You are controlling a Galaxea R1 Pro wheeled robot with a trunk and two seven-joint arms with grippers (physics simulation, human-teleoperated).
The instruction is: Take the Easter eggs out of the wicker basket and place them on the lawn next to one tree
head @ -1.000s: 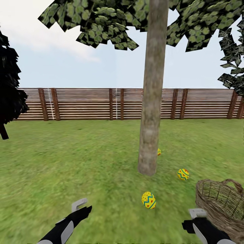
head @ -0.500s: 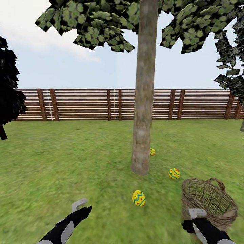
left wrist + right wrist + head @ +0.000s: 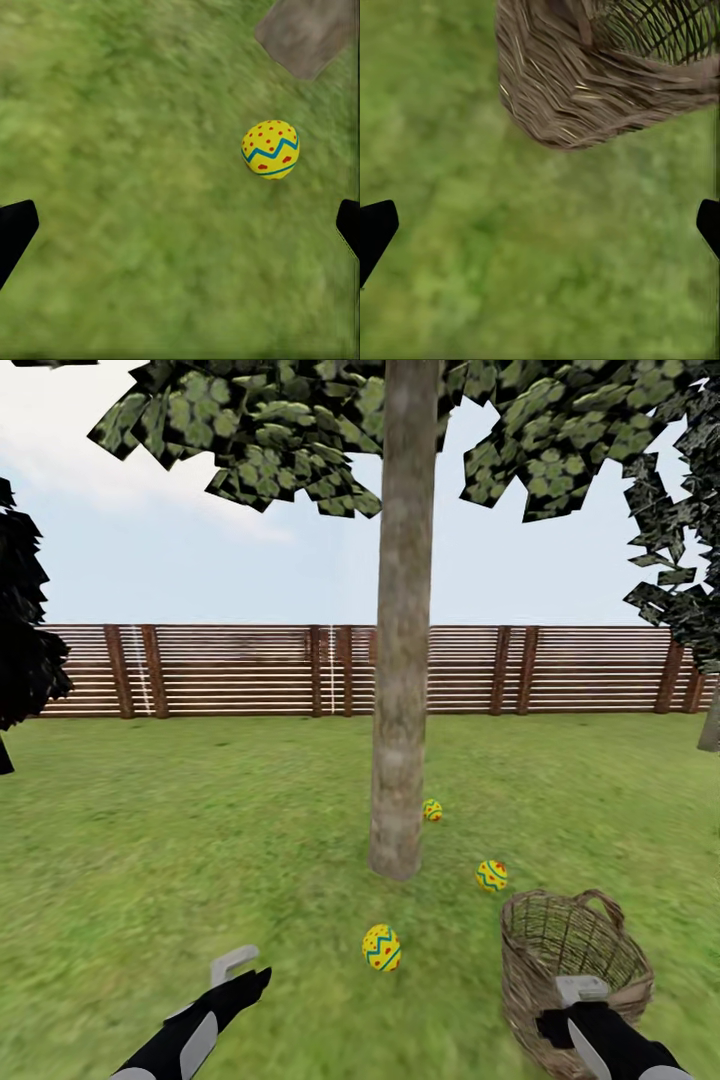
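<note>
Mottled green lawn [image 3: 200,830] was seen stretching back to a brown horizontal-slat fence [image 3: 230,670] under a pale sky. On it a tree [image 3: 400,690] with a straight grey-brown trunk was planted near the middle of the head view, its green canopy spread across the top edge. A nearly black-leaved tree [image 3: 25,630] was cut off at the left edge.

Three Easter eggs were found lying on the grass around the trunk, all yellow with blue zigzag bands and red dots. The nearest egg [image 3: 381,948] was set in front of the trunk, apart from it; the same egg [image 3: 270,149] was shown in the left wrist view near the trunk's base [image 3: 307,34]. A second egg [image 3: 491,875] was placed to the right of the trunk, just beyond the basket. The third egg [image 3: 432,810] was partly hidden behind the trunk, close beside it.

The wicker basket [image 3: 520,980], brown, deep and rounded with a loop handle at its rim, was stood on the grass at the lower right; no egg could be seen in the visible part of its interior. Its woven wall [image 3: 585,82] was shown in the right wrist view.

The left gripper [image 3: 180,229] was held over bare grass with fingers spread wide and nothing between them. The right gripper [image 3: 540,229] was likewise spread and unloaded, just beside the basket.
</note>
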